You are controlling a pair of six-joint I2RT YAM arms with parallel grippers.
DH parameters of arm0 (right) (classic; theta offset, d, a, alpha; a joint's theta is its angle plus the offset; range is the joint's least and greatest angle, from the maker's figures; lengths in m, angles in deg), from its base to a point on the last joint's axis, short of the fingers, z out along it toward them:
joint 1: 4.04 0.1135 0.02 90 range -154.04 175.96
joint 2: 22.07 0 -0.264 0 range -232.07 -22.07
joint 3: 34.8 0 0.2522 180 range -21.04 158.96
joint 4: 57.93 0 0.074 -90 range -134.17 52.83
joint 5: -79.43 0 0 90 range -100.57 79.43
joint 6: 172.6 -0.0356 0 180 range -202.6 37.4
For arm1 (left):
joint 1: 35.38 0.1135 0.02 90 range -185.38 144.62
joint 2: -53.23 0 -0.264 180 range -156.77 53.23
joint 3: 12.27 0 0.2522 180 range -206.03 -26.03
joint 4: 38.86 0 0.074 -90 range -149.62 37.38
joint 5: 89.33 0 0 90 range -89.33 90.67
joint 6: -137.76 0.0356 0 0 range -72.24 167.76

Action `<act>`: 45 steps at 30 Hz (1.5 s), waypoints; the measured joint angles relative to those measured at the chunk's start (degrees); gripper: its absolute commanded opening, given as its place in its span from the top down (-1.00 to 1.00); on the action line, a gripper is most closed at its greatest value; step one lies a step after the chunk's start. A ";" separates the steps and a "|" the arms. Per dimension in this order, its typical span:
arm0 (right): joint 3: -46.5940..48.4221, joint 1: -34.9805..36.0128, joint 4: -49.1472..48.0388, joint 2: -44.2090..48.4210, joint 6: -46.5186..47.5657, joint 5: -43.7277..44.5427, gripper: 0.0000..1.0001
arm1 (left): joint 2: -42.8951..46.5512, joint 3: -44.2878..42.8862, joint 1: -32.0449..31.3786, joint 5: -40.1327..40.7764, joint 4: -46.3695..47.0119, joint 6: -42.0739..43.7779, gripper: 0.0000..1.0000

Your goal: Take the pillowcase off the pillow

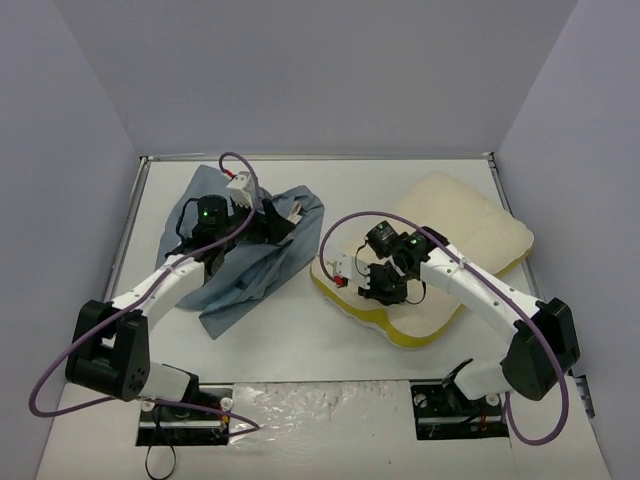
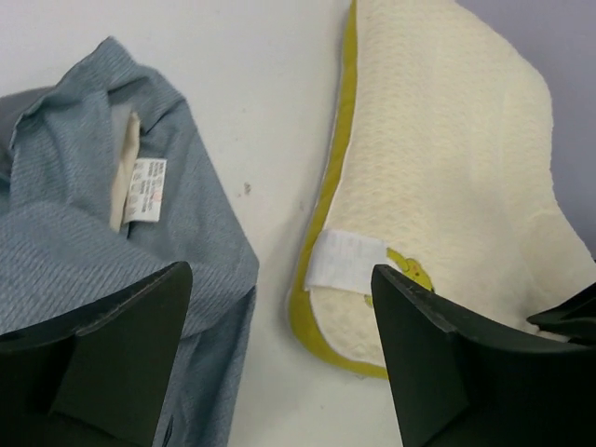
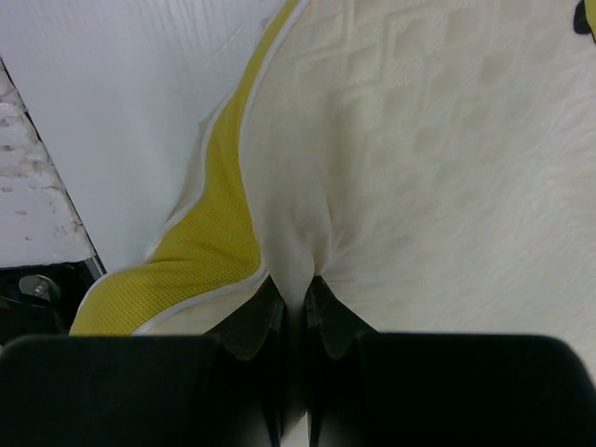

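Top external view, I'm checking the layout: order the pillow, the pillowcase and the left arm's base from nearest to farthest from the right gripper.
1. pillow: right side, pinched by the right gripper.
2. pillowcase: crumpled left of centre, apart from the pillow.
3. left arm's base: near left corner.

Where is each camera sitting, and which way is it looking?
Top external: high above and behind the arm bases, looking down at the table, both arms, the pillowcase and the pillow.
Left wrist: on the left arm, looking past its open left end effector down at pillowcase and pillow.
Right wrist: on the right arm, close up; the right end effector pinches a fold of pillow.
Shared: both wrist views show the pillow's yellow edge.
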 measured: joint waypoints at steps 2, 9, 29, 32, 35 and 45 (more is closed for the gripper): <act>-0.42 1.97 -0.02 0.50 0.15 0.87 0.90 | 0.35 -1.95 -1.16 0.20 -1.40 0.68 -0.75; -0.52 9.53 1.22 0.76 -0.35 0.17 -0.07 | 3.30 -11.32 -1.49 2.78 -11.04 4.15 -0.89; 11.30 -26.60 -21.99 15.96 -25.55 1.05 -1.00 | 37.53 -3.69 -1.86 18.91 -35.01 15.23 -0.89; 7.15 -26.91 -25.66 18.05 -28.50 6.05 -1.00 | 41.33 -3.23 -1.97 19.85 -36.85 16.68 -0.89; 2.23 -28.37 -28.06 21.99 -30.03 9.38 -1.00 | 45.64 -1.03 -2.69 21.79 -36.89 17.77 -0.89; -7.10 -38.60 -33.53 34.21 -43.36 14.99 -1.00 | 53.02 3.21 -3.91 26.88 -38.07 18.12 -0.88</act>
